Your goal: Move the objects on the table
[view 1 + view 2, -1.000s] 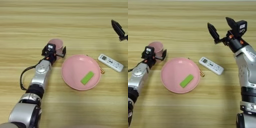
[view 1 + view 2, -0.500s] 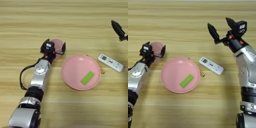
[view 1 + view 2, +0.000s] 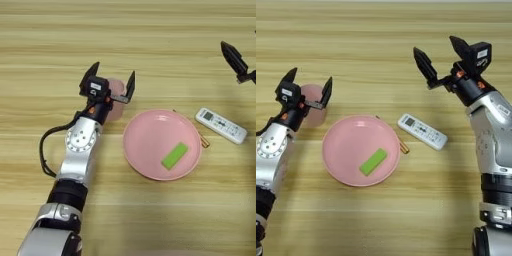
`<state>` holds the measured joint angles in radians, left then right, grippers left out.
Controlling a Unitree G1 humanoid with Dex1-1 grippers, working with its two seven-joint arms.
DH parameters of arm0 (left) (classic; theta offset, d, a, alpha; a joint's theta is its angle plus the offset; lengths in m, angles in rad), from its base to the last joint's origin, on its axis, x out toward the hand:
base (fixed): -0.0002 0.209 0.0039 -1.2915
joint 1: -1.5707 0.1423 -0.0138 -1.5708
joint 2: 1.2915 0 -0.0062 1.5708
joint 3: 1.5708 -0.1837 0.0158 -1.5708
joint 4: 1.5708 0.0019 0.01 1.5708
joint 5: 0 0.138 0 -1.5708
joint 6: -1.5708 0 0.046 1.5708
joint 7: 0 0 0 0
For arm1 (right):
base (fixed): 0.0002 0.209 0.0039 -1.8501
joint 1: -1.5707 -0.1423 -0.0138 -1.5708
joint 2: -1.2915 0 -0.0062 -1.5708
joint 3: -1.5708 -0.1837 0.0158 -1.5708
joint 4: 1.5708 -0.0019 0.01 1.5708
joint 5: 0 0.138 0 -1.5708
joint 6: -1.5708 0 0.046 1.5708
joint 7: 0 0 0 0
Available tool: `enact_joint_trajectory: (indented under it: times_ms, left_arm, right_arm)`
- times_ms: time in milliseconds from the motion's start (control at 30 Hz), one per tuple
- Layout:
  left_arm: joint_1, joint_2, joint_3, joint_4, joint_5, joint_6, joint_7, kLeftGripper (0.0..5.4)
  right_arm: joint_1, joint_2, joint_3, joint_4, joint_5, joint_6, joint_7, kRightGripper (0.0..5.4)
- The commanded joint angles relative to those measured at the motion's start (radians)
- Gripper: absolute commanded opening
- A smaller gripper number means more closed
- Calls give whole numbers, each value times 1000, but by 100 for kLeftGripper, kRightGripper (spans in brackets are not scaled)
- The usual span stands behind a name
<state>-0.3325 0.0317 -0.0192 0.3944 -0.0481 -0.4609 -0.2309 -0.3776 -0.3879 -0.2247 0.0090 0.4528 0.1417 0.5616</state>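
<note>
The cup [image 3: 115, 98] is seen standing on the table [image 3: 150, 40], just left of the plate [image 3: 150, 145] and apart from its rim. It is framed by the left gripper [image 3: 114, 80], whose two black fingers are spread wide, one to each side of the cup; no contact between fingers and cup can be made out, and nothing is held.

The plate is placed near the middle of the table, and the green bar [image 3: 175, 155] is seen lying flat inside it, towards its right side, set at a slant. The brass stick [image 3: 403, 147] is found on the wood just beside the plate's right rim; whether it touches the rim cannot be told. The remote [image 3: 422, 131] is laid on the table a little further right, screen end towards the upper left.

The right gripper [image 3: 440, 54] is held above the table beyond the remote, well apart from everything, its fingers parted widely and empty.
</note>
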Motion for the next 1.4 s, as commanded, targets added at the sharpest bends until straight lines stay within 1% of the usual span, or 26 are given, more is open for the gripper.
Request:
enact_joint_trajectory:
  times_ms: [33, 100, 233, 367, 500, 600, 633, 667, 733, 800, 867, 900, 933, 967, 1033, 1100, 1167, 1267, 1400]
  left_arm:
    - [13, 0, -20, -63, 6, -13, -8, 538]
    - [1, 6, -14, -79, 8, -7, 2, 538]
    - [-60, 30, 35, -60, -15, 23, 27, 538]
    - [-97, 51, 79, -56, -34, 39, 41, 538]
    - [-118, 71, 111, -75, -71, 74, 36, 538]
    - [-131, 86, 123, -82, -119, 129, -4, 538]
    - [-132, 90, 124, -83, -131, 138, -20, 538]
    - [-132, 95, 123, -83, -129, 139, -26, 538]
    - [-130, 99, 128, -83, -141, 147, -38, 538]
    - [-127, 98, 146, -84, -160, 134, -44, 538]
    - [-123, 92, 163, -77, -191, 103, -61, 538]
    - [-121, 93, 168, -63, -187, 81, -59, 538]
    - [-119, 95, 172, -40, -181, 66, -58, 538]
    - [-122, 91, 190, -5, -194, 62, -53, 538]
    - [-125, 87, 209, 53, -189, 31, -31, 538]
    - [-131, 78, 227, 81, -212, 13, -31, 538]
    - [-138, 75, 234, 104, -211, -13, -30, 538]
    - [-146, 66, 242, 131, -213, -28, -32, 538]
    - [-151, 63, 241, 178, -196, -71, -40, 538]
  right_arm:
    - [-18, -6, 17, 12, -14, -3, 15, 540]
    - [-19, -7, 30, 13, -19, 1, 24, 540]
    - [-23, -14, 82, 37, -50, 12, 59, 540]
    - [-58, -16, 127, 113, -90, 3, 93, 540]
    - [-99, -7, 166, 208, -152, -48, 107, 540]
    - [-124, -2, 215, 265, -226, -75, 95, 540]
    - [-133, 1, 228, 285, -245, -79, 93, 540]
    - [-144, 2, 240, 307, -263, -77, 91, 540]
    - [-172, 11, 257, 349, -272, -54, 106, 540]
    - [-206, 18, 275, 396, -283, -28, 123, 540]
    - [-238, 24, 292, 440, -291, -6, 141, 540]
    - [-252, 29, 300, 459, -294, 4, 151, 540]
    - [-265, 33, 309, 477, -297, 17, 161, 540]
    - [-281, 42, 320, 498, -299, 33, 177, 540]
    - [-311, 59, 334, 542, -303, 60, 195, 540]
    - [-338, 71, 341, 588, -306, 82, 209, 540]
    - [-363, 82, 346, 635, -312, 90, 221, 540]
    - [-392, 97, 354, 695, -323, 101, 240, 540]
    - [-405, 111, 388, 745, -353, 108, 275, 540]
